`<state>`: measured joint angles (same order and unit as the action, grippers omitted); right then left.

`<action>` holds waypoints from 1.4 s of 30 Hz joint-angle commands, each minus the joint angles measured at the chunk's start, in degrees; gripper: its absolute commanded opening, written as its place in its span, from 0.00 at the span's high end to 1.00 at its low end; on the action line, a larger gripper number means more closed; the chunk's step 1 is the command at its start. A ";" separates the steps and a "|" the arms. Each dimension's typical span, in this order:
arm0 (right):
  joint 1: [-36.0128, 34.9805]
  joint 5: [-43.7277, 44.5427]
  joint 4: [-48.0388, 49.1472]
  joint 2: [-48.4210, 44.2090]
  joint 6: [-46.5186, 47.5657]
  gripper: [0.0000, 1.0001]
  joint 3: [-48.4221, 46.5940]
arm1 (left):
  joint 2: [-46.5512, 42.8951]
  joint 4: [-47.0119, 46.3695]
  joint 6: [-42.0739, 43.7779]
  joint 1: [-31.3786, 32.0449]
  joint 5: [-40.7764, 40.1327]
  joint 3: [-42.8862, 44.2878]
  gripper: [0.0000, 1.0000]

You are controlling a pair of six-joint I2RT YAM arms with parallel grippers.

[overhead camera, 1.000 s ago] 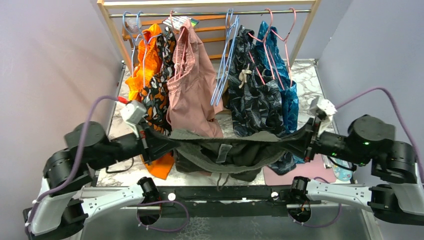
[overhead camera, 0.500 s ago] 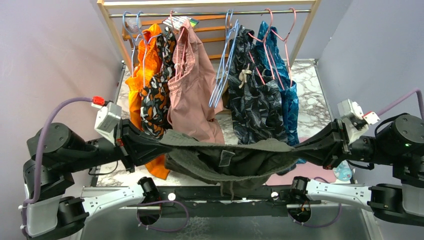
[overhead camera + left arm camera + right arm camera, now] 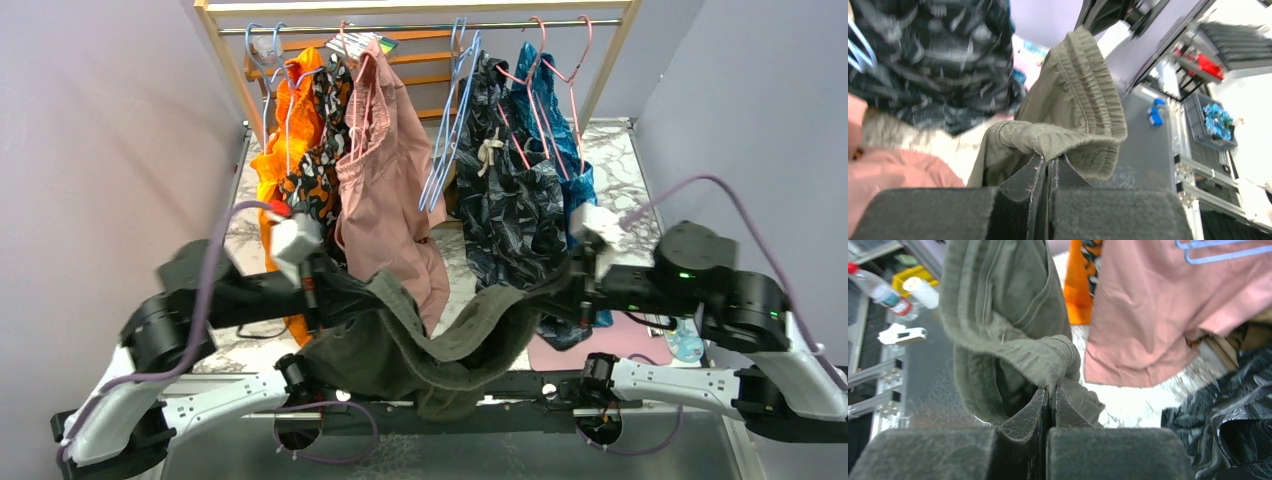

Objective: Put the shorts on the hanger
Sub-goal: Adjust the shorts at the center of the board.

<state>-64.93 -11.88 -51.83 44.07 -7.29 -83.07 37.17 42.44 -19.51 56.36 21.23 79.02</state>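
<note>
The left claw (image 3: 1048, 164) is pressed together on a fold of the ribbed waistband of the shorts (image 3: 440, 350), and the right claw (image 3: 1052, 394) pinches another bunched edge of the same olive cloth, its jaws closed tight with fabric squeezed between them. Between the two claws the shorts hang slack in a deep sag at the near edge of the desk (image 3: 612, 160), above the arm bases. From the top view it is hard to say whether the lowest fold touches the black frame below. Both claws are raised off the desk and point inward toward each other, in front of the clothes rail (image 3: 420, 27). The hanger (image 3: 445, 150) hangs from that rail among a small bunch of like blue ones, empty, between the dusty-pink shorts (image 3: 385, 180) and the dark leaf-print shorts (image 3: 505, 190). The olive shorts are well apart from it, lower and nearer the arms. The left end of the shorts lies just beside the hem of the pink pair.
</note>
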 commanded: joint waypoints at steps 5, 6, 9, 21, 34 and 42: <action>-0.02 22.02 -1.48 6.78 -6.02 0.99 4.72 | 3.57 -1.79 -2.03 -0.20 -10.44 -9.74 1.00; -0.03 24.51 -2.24 7.39 -7.07 0.99 5.33 | 4.23 -1.08 -2.37 -0.20 -12.28 -10.21 1.00; -0.01 31.28 -4.04 8.32 -9.53 0.99 7.21 | 6.10 1.25 -3.90 -0.20 -17.27 -11.53 1.00; 0.04 40.75 -9.01 8.99 -16.91 0.99 16.15 | 14.15 8.81 -12.46 -0.20 -31.51 -23.42 1.00; 0.05 47.80 -9.82 16.25 -12.13 0.99 12.99 | 19.22 12.97 -12.32 -0.90 -36.82 -26.37 1.00; 0.07 48.33 -6.65 19.35 -5.75 0.99 13.43 | 19.91 6.87 -14.29 -1.79 -37.10 -27.00 1.00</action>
<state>-64.93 32.71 -60.45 61.65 -17.32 -68.36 56.47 53.60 -32.32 55.40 -14.26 52.36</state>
